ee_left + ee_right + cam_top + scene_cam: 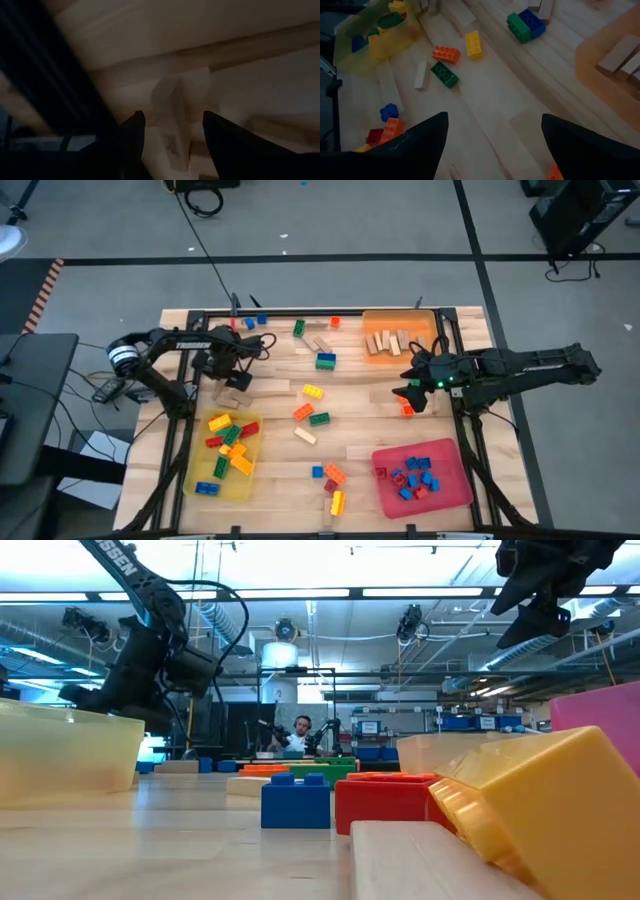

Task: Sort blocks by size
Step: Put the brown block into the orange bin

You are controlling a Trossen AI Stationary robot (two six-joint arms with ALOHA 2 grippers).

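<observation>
Loose blocks lie over the table's middle: a green-and-blue pair (326,360), a yellow one (313,391), an orange one (303,412), a green one (319,419) and a tan one (305,436). My left gripper (236,377) is low over the table's left side, open and pointing steeply down. In the left wrist view its fingers (132,132) stand on either side of a tan wooden block (175,100) that lies on the table. My right gripper (410,393) hangs open, high over the table's right side, with a small orange block (555,172) on the table below it.
A yellow tray (205,470) at the near left holds mixed coloured blocks. An orange tray (425,325) at the far right holds tan wooden pieces. A red tray (450,485) at the near right holds small blue and red blocks. More blocks (334,474) lie near the front edge.
</observation>
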